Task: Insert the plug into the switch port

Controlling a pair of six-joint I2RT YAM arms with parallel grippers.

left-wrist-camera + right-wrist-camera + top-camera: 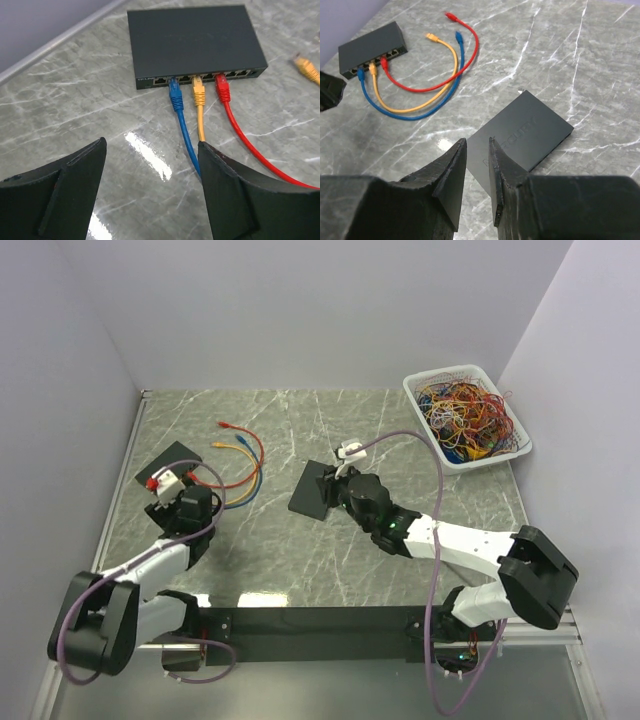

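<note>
Left claw [151, 145] open, empty; we saw blue, yellow and red plugs [199, 92] seated in the switch [195, 42] ahead of it. Right claw [477, 142] narrowly parted, empty.

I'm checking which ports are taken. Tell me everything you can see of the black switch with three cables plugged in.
The switch is a flat, matte black rectangular box, its casing looking like metal or plastic, lying level on the left of the grey marbled table. Its front face has a row of ports. Three ports hold a blue plug, a yellow plug and a red plug.
</note>
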